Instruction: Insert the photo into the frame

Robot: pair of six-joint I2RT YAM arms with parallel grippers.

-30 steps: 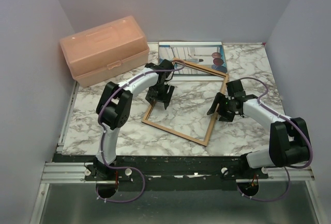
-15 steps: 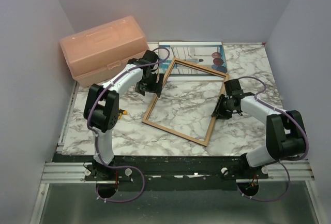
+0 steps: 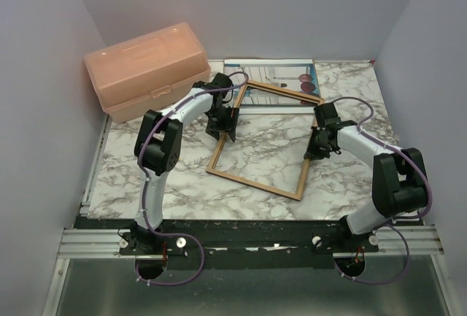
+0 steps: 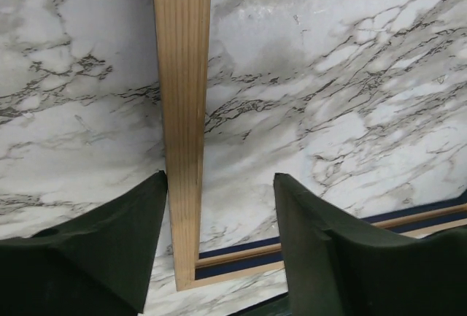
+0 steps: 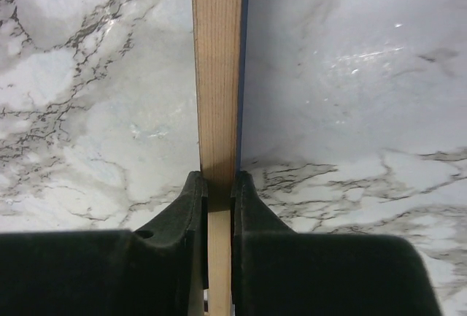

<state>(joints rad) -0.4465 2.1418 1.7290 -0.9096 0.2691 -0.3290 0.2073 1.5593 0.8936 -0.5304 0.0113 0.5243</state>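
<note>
Since half a second ago, the left gripper (image 3: 223, 125) has swung onto the left rail of the frame (image 3: 255, 185), which has slid slightly right. The frame's far corner overlaps the photo (image 3: 281, 75) at the table's (image 3: 146, 177) back edge. From the left wrist, the fingers (image 4: 95, 250) stand wide apart astride the wooden rail. From the right wrist, the right gripper (image 5: 217, 210) pinches the opposite rail tight, a grip the top view leaves unclear.

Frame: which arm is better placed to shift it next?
Right. The right gripper is shut on a rail of the frame, clamping it from both sides. The left gripper is open and only straddles the opposite rail, so it has no hold.
</note>
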